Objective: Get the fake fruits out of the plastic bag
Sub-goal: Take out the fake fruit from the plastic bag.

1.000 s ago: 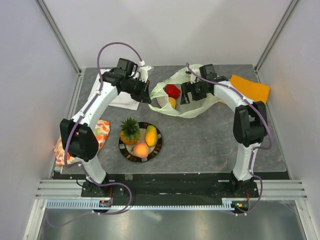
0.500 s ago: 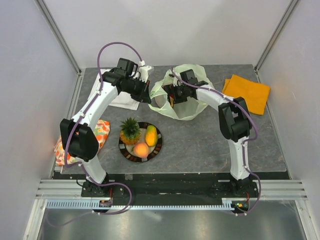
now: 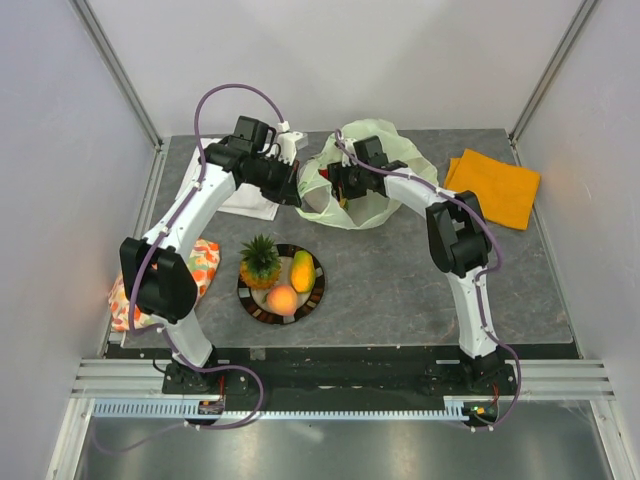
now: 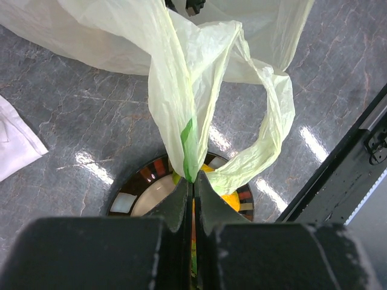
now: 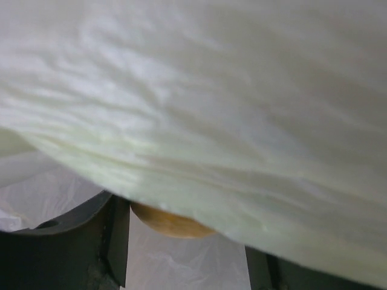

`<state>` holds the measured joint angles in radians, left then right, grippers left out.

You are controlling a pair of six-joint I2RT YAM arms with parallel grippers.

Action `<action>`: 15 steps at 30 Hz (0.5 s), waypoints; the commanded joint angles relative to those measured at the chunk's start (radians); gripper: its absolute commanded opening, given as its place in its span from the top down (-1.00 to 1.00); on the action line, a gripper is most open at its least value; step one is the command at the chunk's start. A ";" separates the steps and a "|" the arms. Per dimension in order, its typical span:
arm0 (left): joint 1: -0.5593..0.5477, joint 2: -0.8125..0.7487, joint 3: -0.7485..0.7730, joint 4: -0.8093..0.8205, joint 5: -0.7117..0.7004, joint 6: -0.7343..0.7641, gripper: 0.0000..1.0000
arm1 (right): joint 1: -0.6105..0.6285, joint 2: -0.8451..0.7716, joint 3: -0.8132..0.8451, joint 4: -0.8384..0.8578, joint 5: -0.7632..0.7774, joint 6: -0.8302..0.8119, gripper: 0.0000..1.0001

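The pale-green plastic bag [image 3: 378,195] lies at the back middle of the table. My left gripper [image 3: 291,182] is shut on one of its handle loops [image 4: 192,158] and holds it up taut. My right gripper [image 3: 340,186] is inside the bag's mouth. In the right wrist view its fingers [image 5: 116,238] stand wide apart under the bag film [image 5: 230,109], with a yellow-orange fruit [image 5: 166,222] gripped between them. The red piece is partly hidden. The pineapple [image 3: 260,260], mango [image 3: 302,270] and peach [image 3: 282,300] lie on the plate [image 3: 315,292].
A flat orange cloth [image 3: 492,185] lies at the back right. A white folded cloth [image 3: 250,202] lies under the left arm, and an orange-floral cloth [image 3: 202,265] at the left edge. The plate [image 4: 136,196] shows below the left jaws.
My right gripper has moved left and into the bag's mouth. The bag has bunched up around it, and the red piece that showed before is now partly covered. The left gripper has held still.
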<state>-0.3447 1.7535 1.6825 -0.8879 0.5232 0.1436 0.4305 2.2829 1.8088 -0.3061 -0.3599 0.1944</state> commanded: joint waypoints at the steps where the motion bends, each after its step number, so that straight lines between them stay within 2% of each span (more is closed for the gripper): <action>1: -0.004 -0.011 0.029 0.018 -0.025 0.036 0.97 | -0.036 -0.100 -0.075 0.009 -0.002 -0.075 0.89; 3: -0.004 -0.006 0.039 0.024 -0.026 0.034 0.97 | -0.058 -0.198 -0.132 0.004 -0.014 -0.119 0.99; 7: -0.004 0.023 0.066 0.038 -0.026 0.031 0.97 | -0.084 -0.417 -0.325 -0.027 -0.047 -0.232 0.99; 10: -0.004 0.050 0.106 0.047 -0.020 0.024 0.97 | -0.093 -0.583 -0.408 -0.077 -0.068 -0.306 0.99; 15: -0.004 0.124 0.235 0.078 0.014 -0.006 0.97 | -0.095 -0.802 -0.448 -0.125 -0.109 -0.378 0.99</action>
<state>-0.3447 1.8259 1.7962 -0.8753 0.5148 0.1432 0.3256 1.6230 1.3800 -0.4011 -0.3958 -0.0761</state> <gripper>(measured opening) 0.026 0.721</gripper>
